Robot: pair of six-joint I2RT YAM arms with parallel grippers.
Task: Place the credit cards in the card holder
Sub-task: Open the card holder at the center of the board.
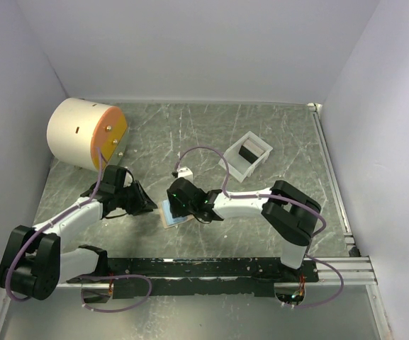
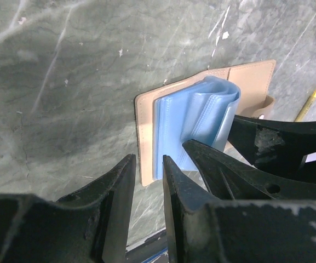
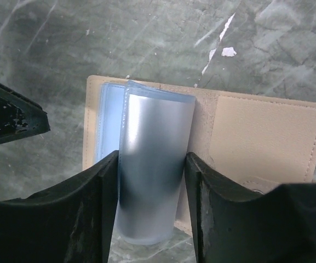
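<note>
The tan card holder [image 3: 262, 131] lies open on the marble table, its pale blue pockets [image 2: 190, 120] facing up. A clear, blue-edged pocket leaf of the holder is bowed between the fingers of my right gripper [image 3: 152, 159]. Both fingers press on the leaf's long sides. In the top view the right gripper [image 1: 177, 204] sits over the card holder [image 1: 170, 218]. My left gripper [image 2: 148, 164] hovers at the holder's left edge, jaws a little apart with nothing between them. Dark credit cards [image 1: 247, 150] stand in the white tray.
The white tray [image 1: 231, 164] sits back right of the holder. A big cream cylinder with an orange face [image 1: 83, 131] lies at the back left. A small white block [image 1: 183, 172] is part of my right gripper. A thin yellow stick [image 2: 308, 103] lies beside the holder.
</note>
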